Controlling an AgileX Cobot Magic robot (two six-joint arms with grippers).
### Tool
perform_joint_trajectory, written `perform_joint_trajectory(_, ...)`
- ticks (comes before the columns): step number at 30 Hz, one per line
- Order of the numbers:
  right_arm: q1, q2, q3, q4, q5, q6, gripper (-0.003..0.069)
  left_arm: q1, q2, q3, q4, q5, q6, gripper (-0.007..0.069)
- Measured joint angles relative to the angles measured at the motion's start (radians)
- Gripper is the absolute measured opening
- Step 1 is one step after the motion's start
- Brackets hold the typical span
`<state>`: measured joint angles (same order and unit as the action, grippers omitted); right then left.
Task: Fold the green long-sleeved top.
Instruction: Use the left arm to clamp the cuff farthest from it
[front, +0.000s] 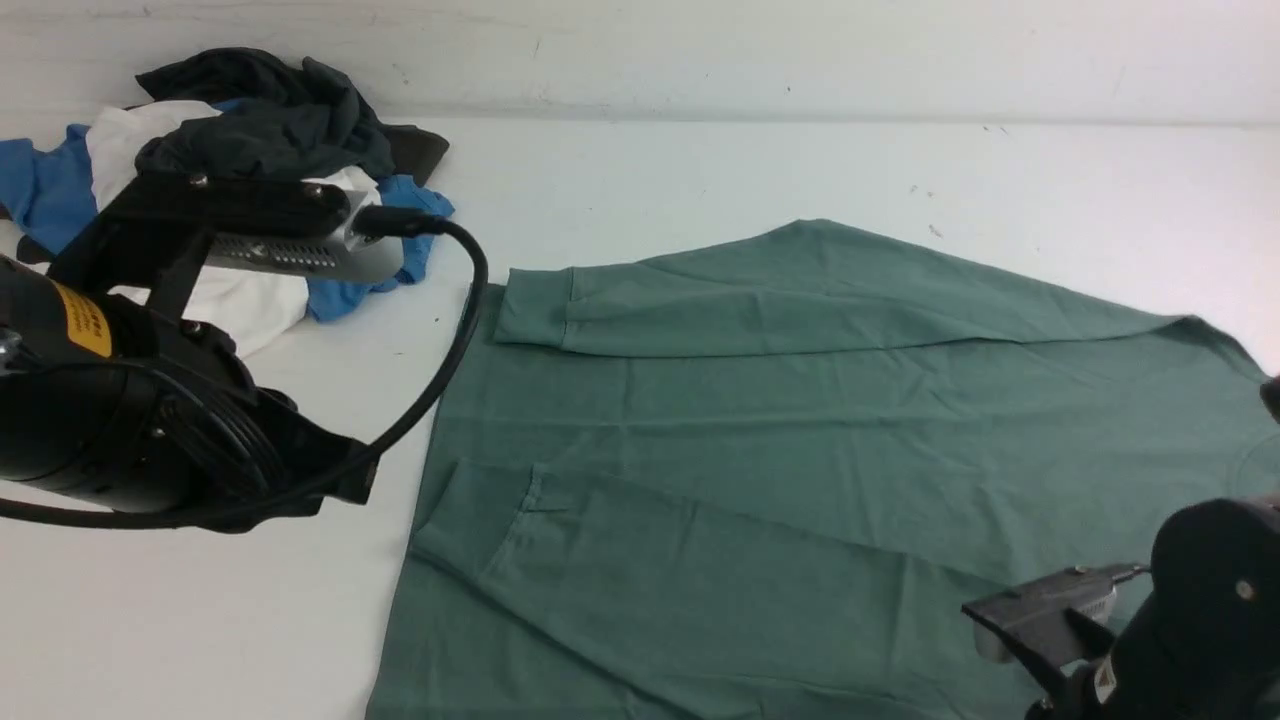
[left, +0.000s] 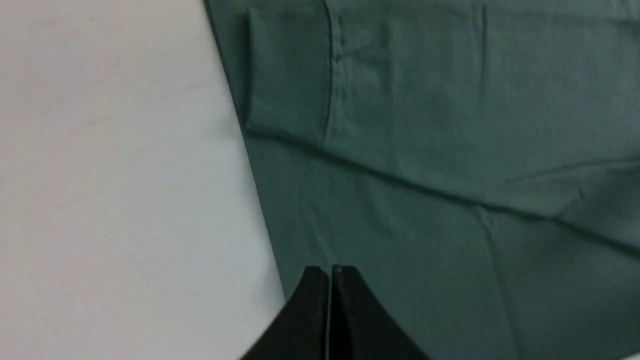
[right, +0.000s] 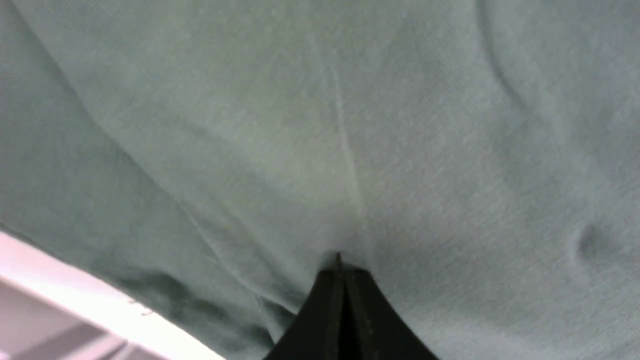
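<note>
The green long-sleeved top (front: 800, 420) lies flat on the white table (front: 700, 160), both sleeves folded across its body: the far sleeve (front: 750, 300) and the near sleeve (front: 650, 560). My left gripper (left: 331, 271) is shut and empty, hovering just inside the top's left edge (left: 450, 125), near a ribbed cuff (left: 285, 75). My right gripper (right: 340, 267) is shut low on the cloth (right: 300, 125); creases run into its tips and the fabric puckers there. In the front view the right arm's wrist (front: 1200, 620) shows, at the bottom right.
A heap of dark, blue and white clothes (front: 250, 140) sits at the back left, behind my left arm (front: 150, 420) and its cable. The table's near edge (right: 60, 280) shows close to the right gripper. A pale wall stands behind the table.
</note>
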<state>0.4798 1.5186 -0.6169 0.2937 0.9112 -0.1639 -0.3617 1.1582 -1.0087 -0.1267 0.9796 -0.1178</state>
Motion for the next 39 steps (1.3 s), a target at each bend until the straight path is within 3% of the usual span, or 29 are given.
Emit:
perform_joint_trajectory(7,0.009,-0.092,-0.043,-0.030,0.082,0.032,-0.0010,0.049,0.171,-0.086,0.015,-0.036,-0.095,-0.0004)
perform_joint_trajectory(20,0.009,-0.390,-0.285,-0.262,0.253,0.185,-0.0010,0.078,0.683,-0.571,0.024,-0.058,-0.027,0.0013)
perform_joint_trajectory(27,0.009,-0.472,-0.306,-0.312,0.310,0.234,-0.0010,0.079,0.900,-0.765,0.033,-0.059,-0.026,0.0149)
perform_joint_trajectory(29,0.009,-0.487,-0.306,-0.312,0.325,0.236,-0.0010,0.079,0.984,-0.834,0.046,-0.061,-0.026,0.0234)
perform_joint_trajectory(34,0.009,-0.491,-0.306,-0.312,0.329,0.241,-0.0010,0.079,1.082,-0.887,0.069,-0.134,-0.026,0.0363)
perform_joint_trajectory(39,0.009,-0.491,-0.306,-0.312,0.329,0.240,-0.0010,0.079,1.138,-0.889,0.077,-0.232,-0.026,0.0401)
